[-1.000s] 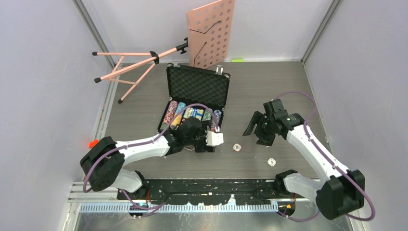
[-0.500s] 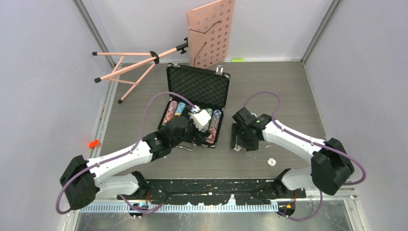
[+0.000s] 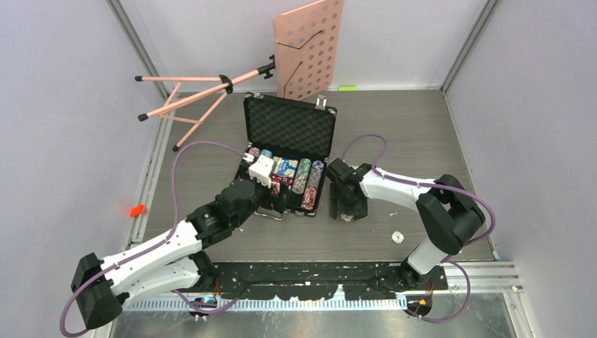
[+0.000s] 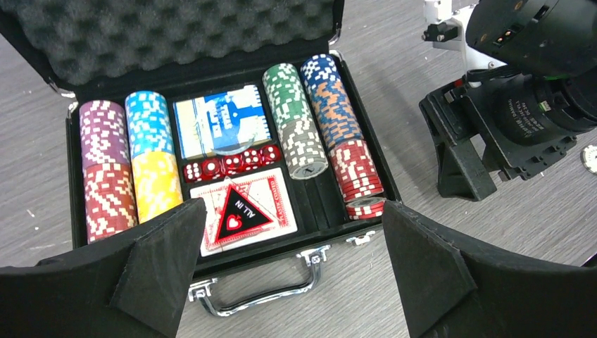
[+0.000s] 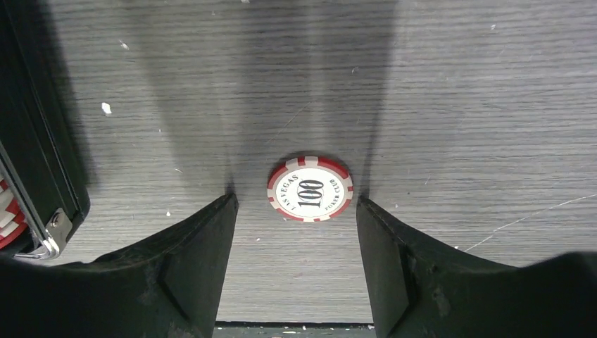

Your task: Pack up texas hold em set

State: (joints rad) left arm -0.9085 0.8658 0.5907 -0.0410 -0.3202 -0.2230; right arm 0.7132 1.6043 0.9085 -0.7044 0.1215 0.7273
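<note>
Both arms have swung to the left over the last second: the left gripper [image 4: 294, 211] now hovers above the open black case [image 3: 290, 127], jaws wide apart and empty, over the chip rows [image 4: 105, 169], card decks [image 4: 243, 211] and red dice [image 4: 232, 165]. Just right of the case, the right gripper [image 5: 296, 204] sits low over the table [image 5: 457, 105], fingers apart either side of a loose red-and-white chip [image 5: 310, 189]
</note>
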